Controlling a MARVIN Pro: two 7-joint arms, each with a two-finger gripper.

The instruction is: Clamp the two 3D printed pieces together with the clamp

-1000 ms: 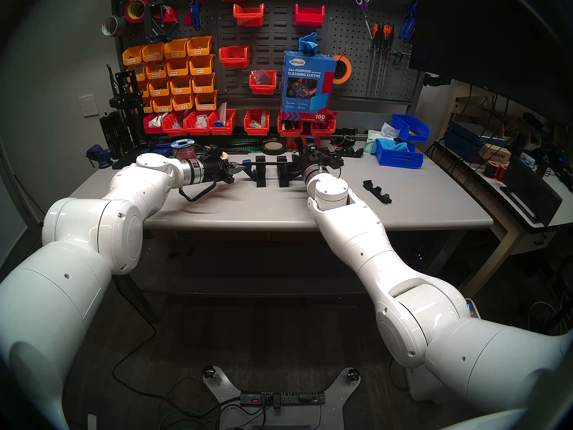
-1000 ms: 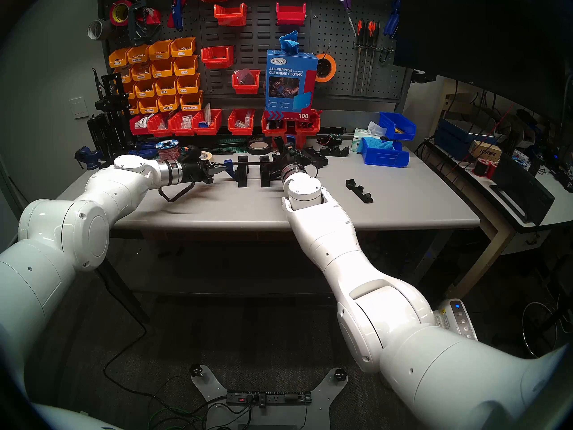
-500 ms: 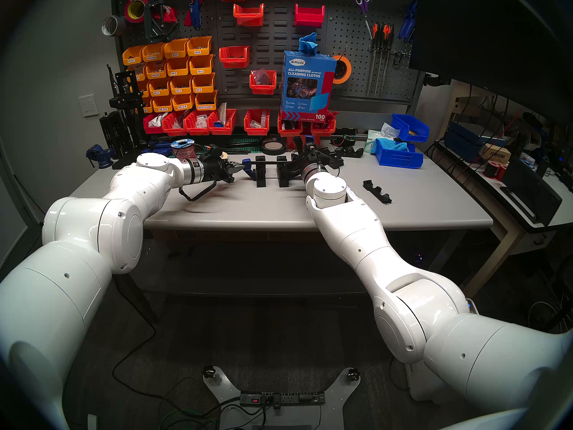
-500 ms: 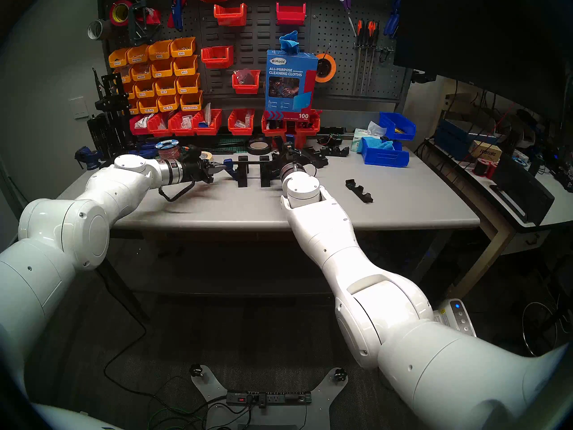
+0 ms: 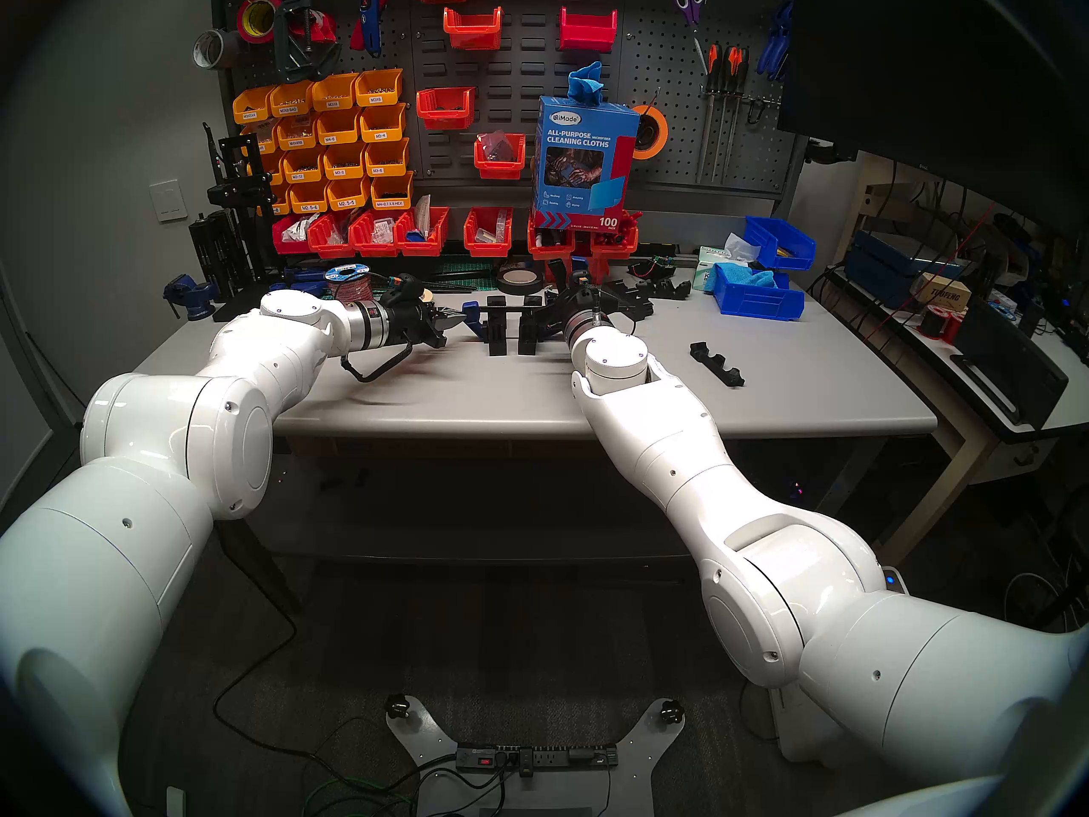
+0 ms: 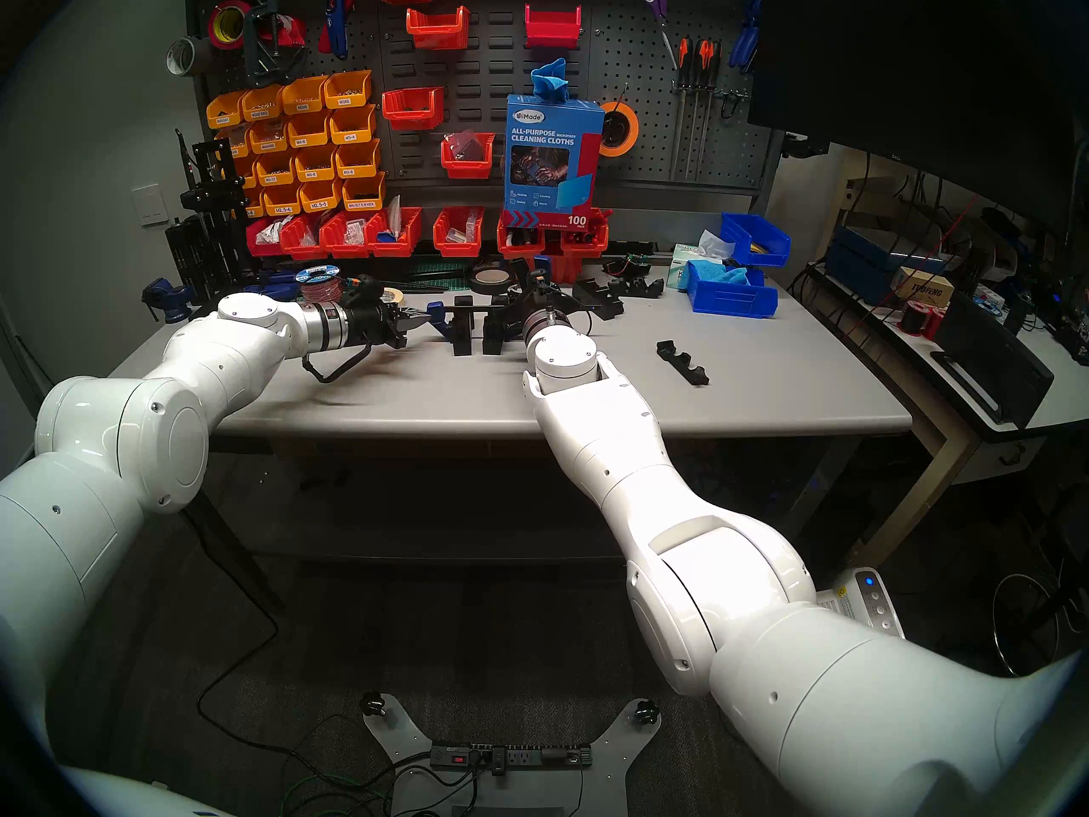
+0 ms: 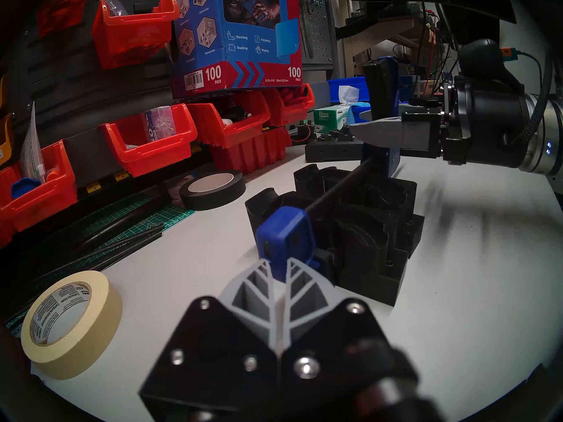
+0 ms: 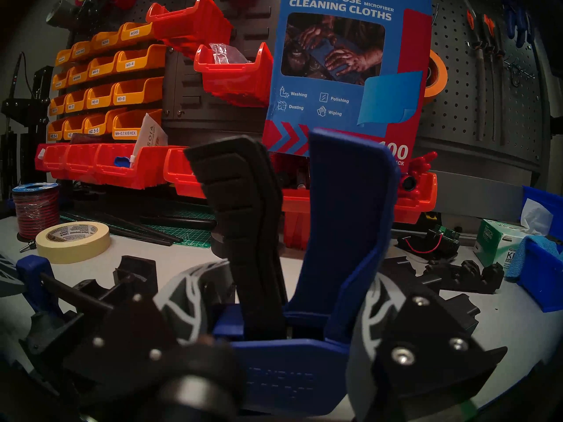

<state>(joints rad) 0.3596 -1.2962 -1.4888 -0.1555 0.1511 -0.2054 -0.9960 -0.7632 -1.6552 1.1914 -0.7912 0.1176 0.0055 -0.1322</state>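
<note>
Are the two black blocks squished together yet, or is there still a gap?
Not squished yet. In the head view the left block and the right block stand upright on the table with a gap between them, under the clamp's bar.

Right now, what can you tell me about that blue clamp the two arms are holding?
The clamp is blue plastic with a thin black bar lying level above the table. The left gripper pinches its blue end jaw; the right gripper squeezes its black trigger against the upright blue handle. The two black printed pieces stand under the bar between the jaws, a narrow gap between them.
</note>
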